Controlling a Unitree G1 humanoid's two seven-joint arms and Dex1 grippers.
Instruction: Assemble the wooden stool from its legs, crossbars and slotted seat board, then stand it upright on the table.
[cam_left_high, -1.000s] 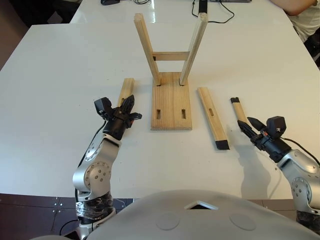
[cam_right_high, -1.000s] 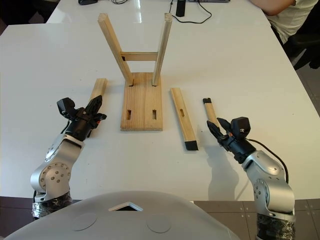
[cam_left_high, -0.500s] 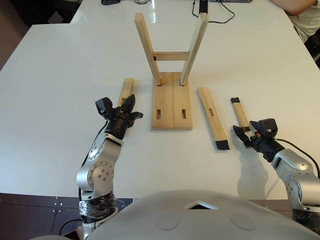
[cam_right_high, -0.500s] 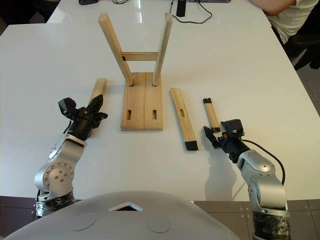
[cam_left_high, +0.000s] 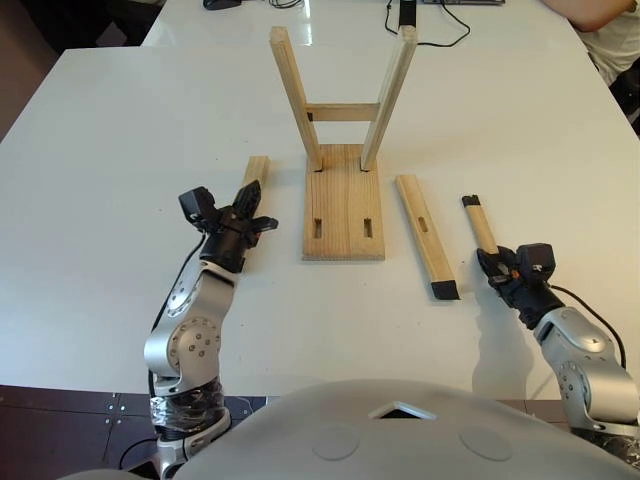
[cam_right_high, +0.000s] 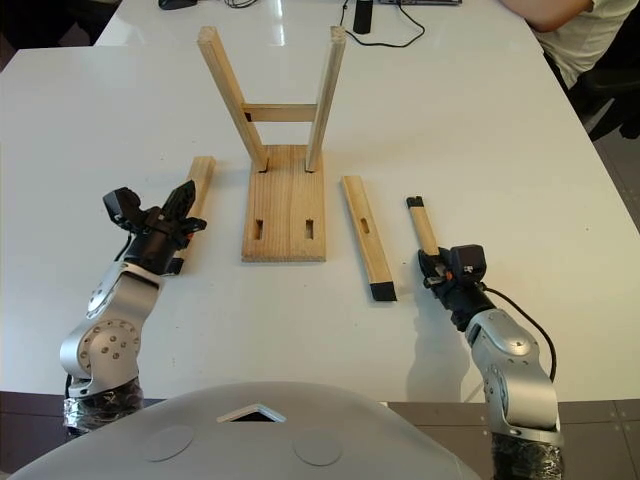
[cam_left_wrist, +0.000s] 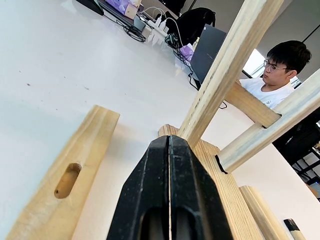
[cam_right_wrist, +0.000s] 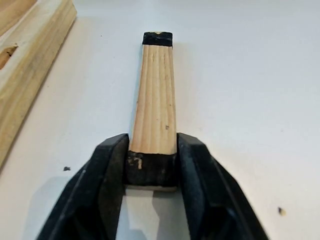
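Right gripper (cam_right_wrist: 152, 144) is clamped on the near, black-tipped end of the crossbar (cam_right_wrist: 157, 90) — the rest lies flat ahead of it. Left gripper (cam_left_wrist: 169, 145) is pressed together, holding nothing, with a leg (cam_left_wrist: 75, 170) just beside its tip — the seat (cam_left_high: 343, 205) lies farther inward.

- The white table (cam_left_high: 120, 140) takes up pretty much the whole frame.
- The slotted seat board (cam_left_high: 343, 210) lies flat, dead centre.
- One loose leg (cam_left_high: 256, 172) lies flat just left of the board.
- A second loose leg (cam_left_high: 425, 240), black-capped at its near end, lies to the board's right.
- A short crossbar (cam_left_high: 480, 225) lies further right, near that leg but not touching it.
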